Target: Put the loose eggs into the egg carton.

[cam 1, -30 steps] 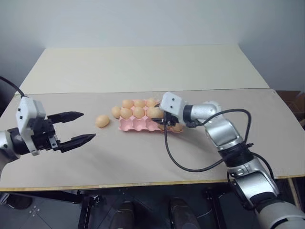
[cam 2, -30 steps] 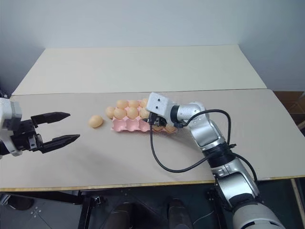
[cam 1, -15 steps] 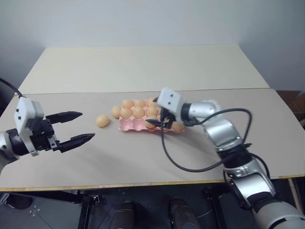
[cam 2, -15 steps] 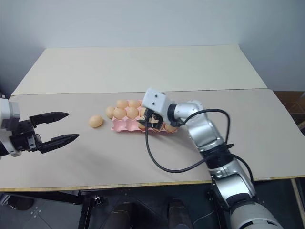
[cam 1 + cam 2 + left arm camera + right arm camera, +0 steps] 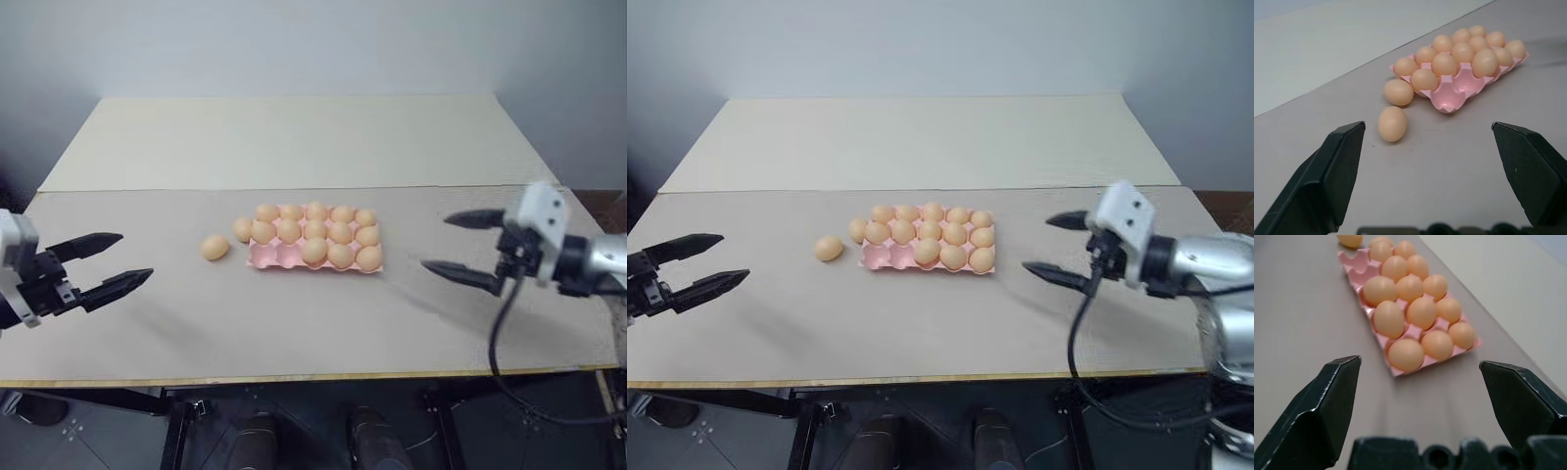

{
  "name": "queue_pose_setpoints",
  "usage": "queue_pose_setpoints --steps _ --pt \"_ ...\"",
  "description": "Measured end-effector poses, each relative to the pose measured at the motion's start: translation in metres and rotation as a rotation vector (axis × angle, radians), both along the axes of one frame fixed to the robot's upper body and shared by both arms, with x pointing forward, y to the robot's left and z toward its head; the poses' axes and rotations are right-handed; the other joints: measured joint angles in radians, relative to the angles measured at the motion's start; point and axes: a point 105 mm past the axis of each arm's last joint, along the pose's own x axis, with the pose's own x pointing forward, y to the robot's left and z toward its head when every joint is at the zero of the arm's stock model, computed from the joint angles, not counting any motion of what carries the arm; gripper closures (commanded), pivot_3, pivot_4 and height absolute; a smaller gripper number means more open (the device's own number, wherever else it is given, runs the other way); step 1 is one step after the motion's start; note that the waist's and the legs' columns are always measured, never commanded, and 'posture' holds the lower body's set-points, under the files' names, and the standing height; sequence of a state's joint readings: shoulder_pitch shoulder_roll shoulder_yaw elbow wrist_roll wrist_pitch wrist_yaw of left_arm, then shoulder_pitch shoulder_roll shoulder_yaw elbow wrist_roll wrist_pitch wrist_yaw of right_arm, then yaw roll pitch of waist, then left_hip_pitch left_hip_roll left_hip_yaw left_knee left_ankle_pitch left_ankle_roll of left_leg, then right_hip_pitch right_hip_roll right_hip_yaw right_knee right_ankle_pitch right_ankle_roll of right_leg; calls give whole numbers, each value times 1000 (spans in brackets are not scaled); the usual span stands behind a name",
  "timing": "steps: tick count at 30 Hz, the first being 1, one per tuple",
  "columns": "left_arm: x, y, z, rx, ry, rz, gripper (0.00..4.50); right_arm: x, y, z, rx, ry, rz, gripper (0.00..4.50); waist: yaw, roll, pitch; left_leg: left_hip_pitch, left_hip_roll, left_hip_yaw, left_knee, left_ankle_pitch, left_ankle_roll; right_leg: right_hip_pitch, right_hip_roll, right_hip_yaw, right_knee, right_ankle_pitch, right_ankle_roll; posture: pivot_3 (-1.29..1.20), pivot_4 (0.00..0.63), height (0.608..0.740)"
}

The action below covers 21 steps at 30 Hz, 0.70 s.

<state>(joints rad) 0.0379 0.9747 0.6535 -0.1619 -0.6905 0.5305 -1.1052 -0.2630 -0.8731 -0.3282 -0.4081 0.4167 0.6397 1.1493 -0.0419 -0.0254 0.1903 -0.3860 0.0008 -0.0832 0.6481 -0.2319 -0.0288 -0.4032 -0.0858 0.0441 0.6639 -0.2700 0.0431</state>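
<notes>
On table: egg carton long axis left-right | loose eggs beside its left end | both grippers released, empty

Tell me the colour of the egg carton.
Pale pink. The egg carton shows it best in the left wrist view, where its empty cups face the camera.

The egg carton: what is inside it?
Eggs fill the egg carton except two empty front cups at its left end. Cup bottoms under eggs are hidden.
</notes>
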Motion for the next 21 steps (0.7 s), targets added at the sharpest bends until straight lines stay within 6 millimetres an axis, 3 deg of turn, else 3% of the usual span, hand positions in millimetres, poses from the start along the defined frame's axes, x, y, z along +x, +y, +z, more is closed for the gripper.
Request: queue_pose_setpoints --steps 3,8,11,21 --pt "1 1 -4 6 12 4 0 -3 -3 -10 -1 30 -10 14 -5 0 0 1 0 1 0 0 0 0 0 1 1 0 0 0 150 740" --pt "14 -8 -7 12 13 -10 0 0 -1 -4 24 -4 -22 14 -1 0 0 0 0 1 0 0 0 0 0 1 0 0 0 0 150 740" --pt "32 -17 -11 21 -8 3 0 1 0 -3 25 -15 -29 14 7 0 0 0 0 1 0 0 0 0 0 1 0 0 0 0 150 740" --pt "105 -42 -53 6 45 56 0 -2 10 3 14 -50 -6 14 6 -1 -1 -2 -1 0 1 0 0 -2 0 0 0 0 1 0 150 740"
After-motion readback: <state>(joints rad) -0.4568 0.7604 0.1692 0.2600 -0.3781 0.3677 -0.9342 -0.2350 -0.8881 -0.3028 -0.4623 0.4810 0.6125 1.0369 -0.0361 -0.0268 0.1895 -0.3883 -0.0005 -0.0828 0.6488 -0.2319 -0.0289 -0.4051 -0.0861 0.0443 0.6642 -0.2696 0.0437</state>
